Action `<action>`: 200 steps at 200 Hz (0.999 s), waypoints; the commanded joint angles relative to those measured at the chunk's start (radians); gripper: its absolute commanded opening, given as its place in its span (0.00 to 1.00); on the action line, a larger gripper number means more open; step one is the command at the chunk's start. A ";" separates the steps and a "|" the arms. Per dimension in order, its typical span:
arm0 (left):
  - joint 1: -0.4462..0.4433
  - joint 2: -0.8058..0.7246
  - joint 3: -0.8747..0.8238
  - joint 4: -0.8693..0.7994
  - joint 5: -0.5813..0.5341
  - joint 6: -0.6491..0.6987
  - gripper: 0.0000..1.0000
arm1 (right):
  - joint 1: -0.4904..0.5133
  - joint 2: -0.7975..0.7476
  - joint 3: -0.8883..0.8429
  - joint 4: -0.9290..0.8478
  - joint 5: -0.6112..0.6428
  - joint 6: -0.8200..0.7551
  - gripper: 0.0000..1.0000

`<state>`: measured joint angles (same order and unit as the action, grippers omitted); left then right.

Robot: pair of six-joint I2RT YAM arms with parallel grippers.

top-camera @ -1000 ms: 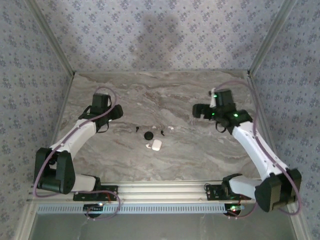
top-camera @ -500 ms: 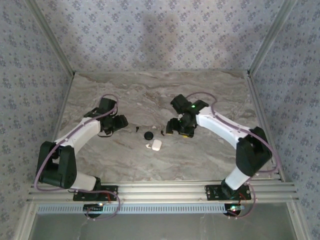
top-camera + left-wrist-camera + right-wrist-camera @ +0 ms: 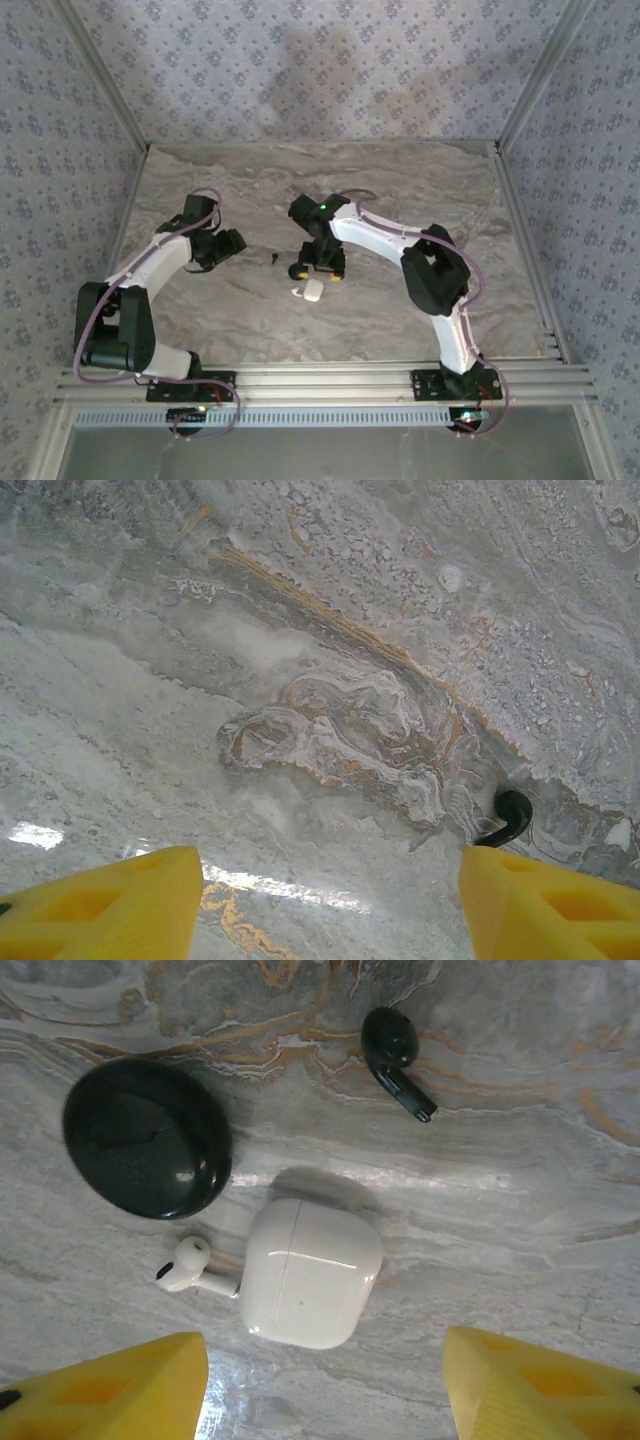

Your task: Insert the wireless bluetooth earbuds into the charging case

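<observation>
1. My right gripper (image 3: 320, 1390) hangs over the little cluster mid-surface, fingers partly open, nothing in them.
2. Right under it is the white charging case (image 3: 310, 1272), lid shut, lying flat on the marble surface (image 3: 520, 1210).
3. A white earbud (image 3: 190, 1265) lies just beside that case, its stem pointing at it and pretty much touching.
4. The round black charging case (image 3: 147, 1150) sits just beyond the white bud.
5. A black earbud (image 3: 393, 1055) lies loose, apart from both cases.
6. My left gripper (image 3: 330, 900) is partly open too and empty, low over the marble, with a second black earbud (image 3: 508, 816) just ahead of one finger.
</observation>
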<state>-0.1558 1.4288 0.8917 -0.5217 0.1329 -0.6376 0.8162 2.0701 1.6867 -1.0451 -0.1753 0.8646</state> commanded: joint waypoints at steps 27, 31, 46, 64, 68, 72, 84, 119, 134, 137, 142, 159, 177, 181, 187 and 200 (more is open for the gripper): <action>0.012 -0.003 0.000 -0.015 0.025 0.027 0.68 | 0.018 0.074 0.045 -0.071 -0.038 0.004 0.66; 0.012 -0.004 -0.002 -0.017 0.025 0.029 0.68 | 0.019 0.078 0.044 -0.068 -0.041 0.004 0.66; 0.012 -0.007 -0.006 -0.017 0.022 0.032 0.68 | 0.021 0.090 0.045 -0.056 -0.054 0.005 0.66; 0.012 -0.010 -0.015 -0.011 0.022 0.029 0.69 | 0.019 0.103 0.045 -0.049 -0.067 0.005 0.66; 0.013 -0.012 -0.017 -0.009 0.023 0.029 0.69 | 0.020 0.106 0.044 -0.049 -0.071 0.006 0.66; 0.013 -0.013 -0.018 -0.008 0.023 0.029 0.69 | 0.020 0.109 0.044 -0.048 -0.073 0.005 0.66; 0.012 -0.015 -0.022 -0.005 0.024 0.027 0.69 | 0.019 0.115 0.044 -0.042 -0.079 0.007 0.65; 0.015 -0.014 -0.025 -0.008 0.022 0.034 0.69 | 0.019 0.136 0.048 -0.032 -0.082 0.007 0.62; 0.014 -0.013 -0.025 -0.007 0.022 0.037 0.69 | 0.019 0.143 0.045 -0.033 -0.079 0.007 0.61; 0.015 -0.012 -0.025 -0.007 0.022 0.036 0.69 | 0.019 0.144 0.047 -0.034 -0.077 0.007 0.60; 0.016 -0.012 -0.025 -0.008 0.022 0.036 0.69 | 0.019 0.146 0.045 -0.036 -0.076 0.008 0.60; 0.016 -0.010 -0.024 -0.008 0.022 0.037 0.69 | 0.019 0.154 0.042 -0.041 -0.074 0.005 0.58; 0.016 -0.008 -0.022 -0.009 0.023 0.036 0.69 | 0.019 0.164 0.041 -0.041 -0.074 0.001 0.59; 0.016 -0.007 -0.021 -0.009 0.025 0.038 0.69 | 0.019 0.165 0.040 -0.040 -0.074 0.001 0.59; 0.016 -0.007 -0.020 -0.008 0.026 0.037 0.69 | 0.020 0.166 0.039 -0.041 -0.072 0.001 0.59; 0.015 -0.005 -0.019 -0.007 0.028 0.036 0.68 | 0.018 0.165 0.035 -0.041 -0.066 -0.001 0.56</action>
<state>-0.1455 1.4288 0.8761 -0.5209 0.1432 -0.6178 0.8299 2.2116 1.7073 -1.0687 -0.2481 0.8646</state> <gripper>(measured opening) 0.686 0.586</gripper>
